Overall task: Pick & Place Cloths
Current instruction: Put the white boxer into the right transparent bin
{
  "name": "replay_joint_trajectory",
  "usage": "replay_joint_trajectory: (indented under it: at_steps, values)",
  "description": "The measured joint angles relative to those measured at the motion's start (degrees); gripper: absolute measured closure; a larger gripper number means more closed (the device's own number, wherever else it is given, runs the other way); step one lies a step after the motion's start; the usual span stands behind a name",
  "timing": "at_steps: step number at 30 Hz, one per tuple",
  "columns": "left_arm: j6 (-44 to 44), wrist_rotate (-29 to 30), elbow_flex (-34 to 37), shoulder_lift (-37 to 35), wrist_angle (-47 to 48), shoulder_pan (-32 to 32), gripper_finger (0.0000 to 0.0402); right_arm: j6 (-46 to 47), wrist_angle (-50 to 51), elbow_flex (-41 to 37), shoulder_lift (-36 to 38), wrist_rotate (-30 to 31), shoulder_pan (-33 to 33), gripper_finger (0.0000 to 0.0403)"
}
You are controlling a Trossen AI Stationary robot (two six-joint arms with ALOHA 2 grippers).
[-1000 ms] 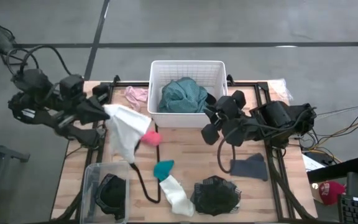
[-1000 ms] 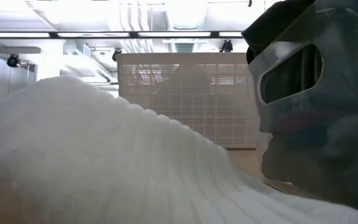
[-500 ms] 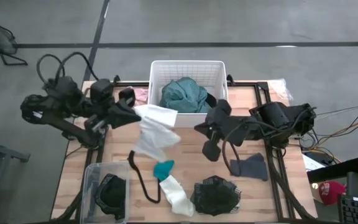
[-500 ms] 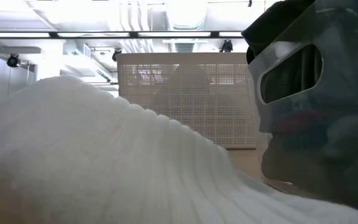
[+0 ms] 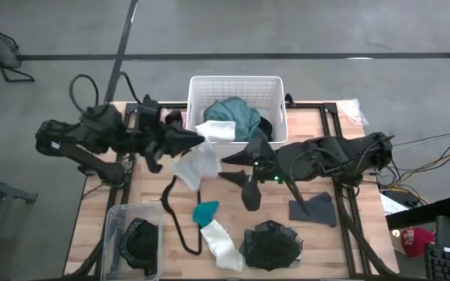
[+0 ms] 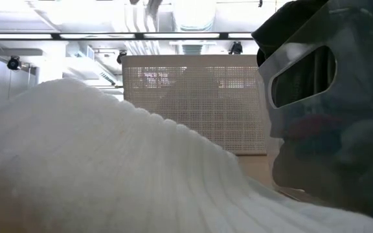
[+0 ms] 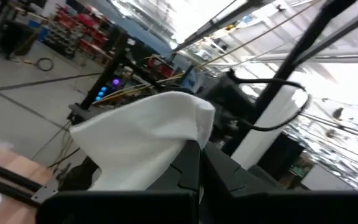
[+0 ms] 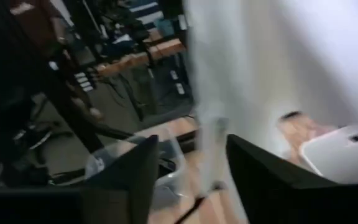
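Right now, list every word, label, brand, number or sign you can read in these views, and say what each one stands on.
None can be read in any view.
The white basket, the wooden table and the white cloth held by the left gripper show no print.
Shelves and gear in the room behind, in the wrist views, are too blurred to read.

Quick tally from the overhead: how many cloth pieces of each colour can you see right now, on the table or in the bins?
White: 2
Teal: 2
Black: 3
Dark grey: 1
Total: 8
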State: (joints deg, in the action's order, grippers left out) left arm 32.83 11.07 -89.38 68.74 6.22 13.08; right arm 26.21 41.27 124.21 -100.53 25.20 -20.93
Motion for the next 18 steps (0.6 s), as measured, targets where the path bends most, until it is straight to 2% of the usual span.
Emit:
replay_joint_trajectory:
  at_steps: [5, 9, 14, 18]
  values:
    - [-1.0, 0.4, 0.0, 2.3, -3.9, -0.2, 0.0397, -1.5, -7.3, -4.0, -0.3, 0.2, 0.1, 0.0136]
    - [0.2, -1.0, 0.1, 3.9, -8.5, -0.2, 0.0397, -1.3, -10.5, -6.5, -0.2, 1.0, 1.3, 0.0099]
    - [2.7, -3.0, 0.1, 5.1, -10.3, 0.2, 0.0397, 2.0, -10.1, -8.2, -0.2, 6.1, 2.5, 0.0086]
    - [2.6, -3.1, 0.2, 5.2, -10.3, 0.4, 0.0397, 3.0, -8.3, -8.3, -0.1, 9.3, 2.6, 0.0099]
